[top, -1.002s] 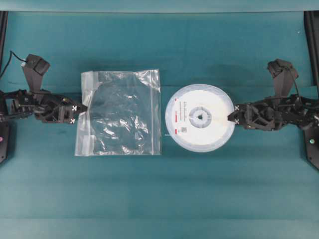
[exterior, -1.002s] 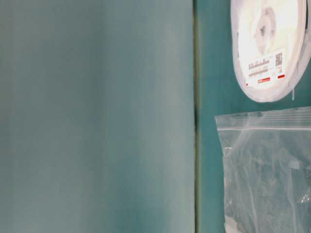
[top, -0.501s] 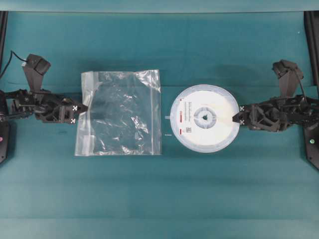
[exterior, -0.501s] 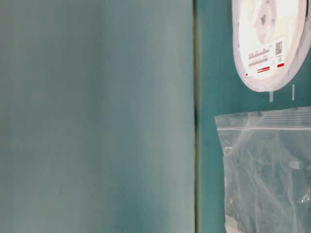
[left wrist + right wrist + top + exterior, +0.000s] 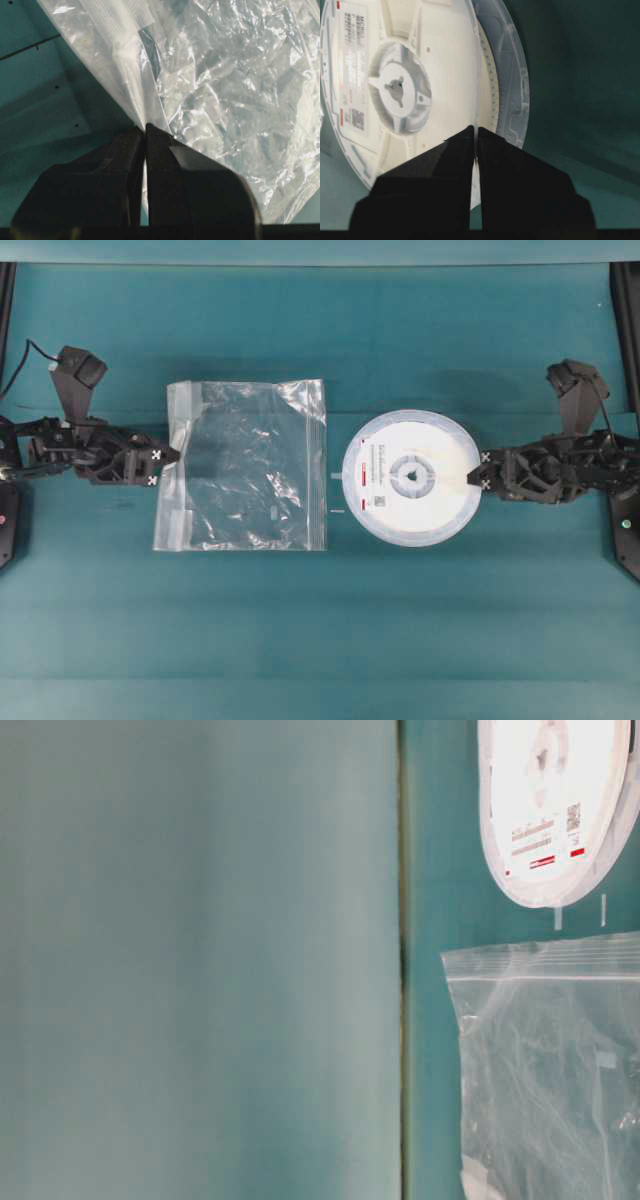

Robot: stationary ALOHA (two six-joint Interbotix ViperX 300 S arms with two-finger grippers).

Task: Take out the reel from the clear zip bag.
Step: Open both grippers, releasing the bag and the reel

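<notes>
Clear zip bag [image 5: 245,465]: glossy crinkled plastic. Reel [image 5: 410,477]: smooth white plastic, translucent rim.

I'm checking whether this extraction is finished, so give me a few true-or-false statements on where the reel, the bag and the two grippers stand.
1. The reel lies fully outside the clear zip bag. True.
2. The reel and the bag overlap on the table. False: a strip of bare teal cloth separates them.
3. The left gripper is pinched shut on the bag's edge. True.
4. The right gripper hovers well away from the reel. False: its fingertips sit at the reel's rim, on either side of the flange.
5. The reel's label with red marks faces down. False: it faces up, visible in the overhead view.
</notes>
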